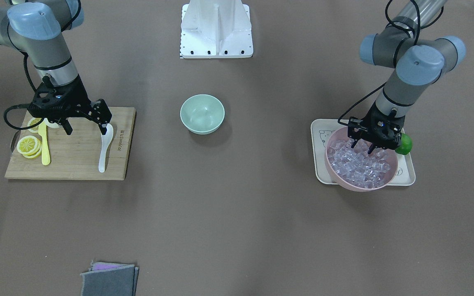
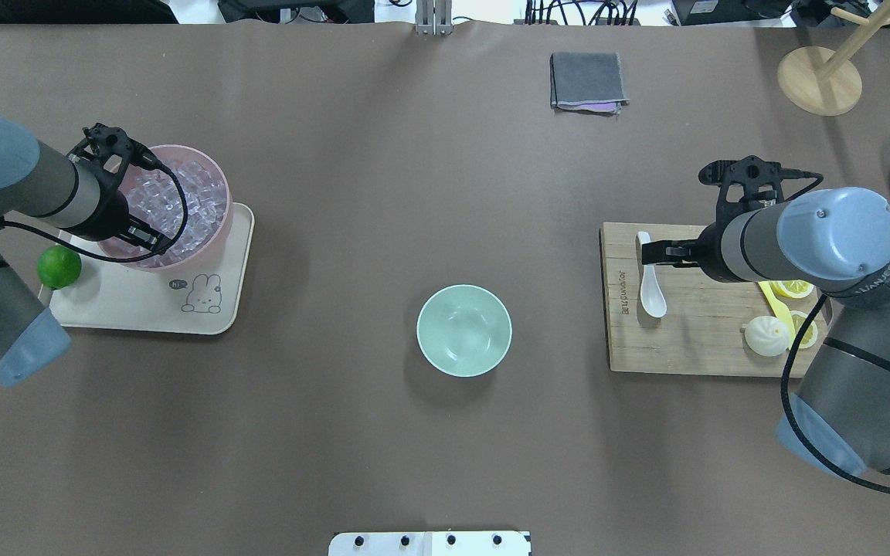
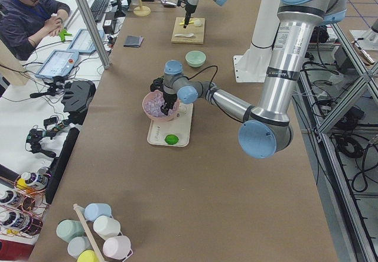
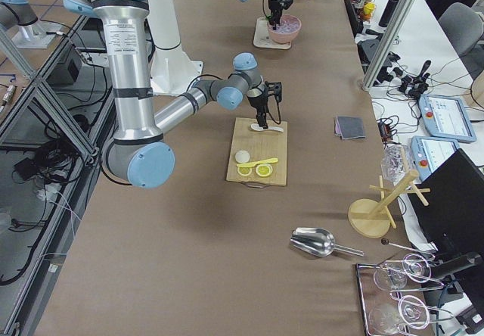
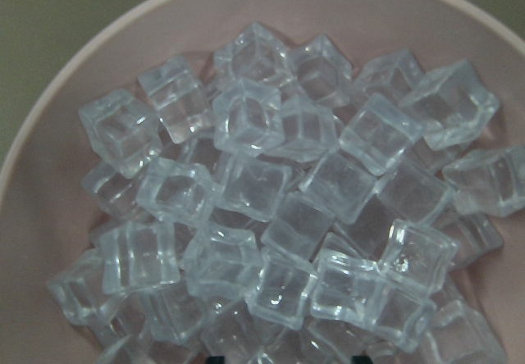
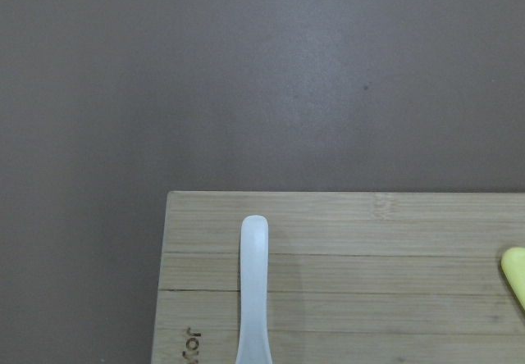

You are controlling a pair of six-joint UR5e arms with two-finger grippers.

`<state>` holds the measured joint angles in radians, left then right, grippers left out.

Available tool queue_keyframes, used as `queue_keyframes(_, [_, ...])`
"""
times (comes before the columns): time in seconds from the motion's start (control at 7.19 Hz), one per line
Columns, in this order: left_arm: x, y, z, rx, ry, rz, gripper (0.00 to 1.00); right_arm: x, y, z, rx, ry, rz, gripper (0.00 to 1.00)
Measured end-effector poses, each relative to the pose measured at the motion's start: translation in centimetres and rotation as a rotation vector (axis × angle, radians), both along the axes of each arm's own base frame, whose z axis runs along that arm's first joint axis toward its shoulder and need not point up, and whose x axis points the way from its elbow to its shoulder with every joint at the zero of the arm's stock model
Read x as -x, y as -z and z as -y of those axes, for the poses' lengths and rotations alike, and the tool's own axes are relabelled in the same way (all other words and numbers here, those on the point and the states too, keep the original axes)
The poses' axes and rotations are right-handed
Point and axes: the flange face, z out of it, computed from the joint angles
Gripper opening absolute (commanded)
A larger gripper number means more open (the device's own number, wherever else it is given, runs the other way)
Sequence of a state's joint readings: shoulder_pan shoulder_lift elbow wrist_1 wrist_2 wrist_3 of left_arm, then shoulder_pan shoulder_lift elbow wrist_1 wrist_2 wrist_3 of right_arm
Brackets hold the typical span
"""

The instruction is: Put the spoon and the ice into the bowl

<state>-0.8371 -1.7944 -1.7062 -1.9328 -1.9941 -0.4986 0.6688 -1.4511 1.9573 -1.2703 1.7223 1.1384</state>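
The white spoon [image 1: 104, 152] lies on a wooden cutting board [image 1: 76, 160], also in the overhead view [image 2: 650, 289] and the right wrist view [image 6: 253, 282]. My right gripper [image 1: 85, 128] is open just above the board, with one fingertip [image 1: 102, 129] over the spoon. The mint-green bowl [image 1: 202, 114] stands empty at the table's middle [image 2: 464, 330]. Clear ice cubes [image 1: 358, 164] fill a pink bowl [image 1: 360, 185] and show close up in the left wrist view [image 5: 271, 184]. My left gripper [image 1: 363, 148] is half open, its tips among the top cubes.
The pink bowl stands on a cream tray [image 1: 405, 172] with a green lime [image 1: 405, 144]. The board also holds a yellow plastic knife [image 1: 44, 144], lemon slices [image 1: 28, 146] and a white bun [image 2: 766, 336]. A folded grey cloth [image 1: 109, 279] lies at the far edge.
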Motion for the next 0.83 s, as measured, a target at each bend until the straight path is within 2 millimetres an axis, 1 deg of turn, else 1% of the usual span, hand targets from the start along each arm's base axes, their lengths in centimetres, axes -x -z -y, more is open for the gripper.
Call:
queue_keyframes(0.42, [0.3, 0.5, 0.0, -0.007, 0.002, -0.009, 0.00, 0.0, 0.1, 0.0, -0.001, 0.000, 0.001, 1.00])
queue_keyframes(0.56, [0.8, 1.2, 0.1, -0.012, 0.006, -0.020, 0.00, 0.0, 0.1, 0.0, -0.001, 0.000, 0.001, 1.00])
queue_keyframes(0.7, [2.3, 2.5, 0.4, -0.007, 0.011, -0.049, 0.00, 0.0, 0.1, 0.0, -0.001, 0.000, 0.002, 1.00])
queue_keyframes(0.83, [4.0, 4.4, 0.6, 0.002, 0.014, -0.089, 0.00, 0.0, 0.1, 0.0, -0.001, 0.000, 0.001, 1.00])
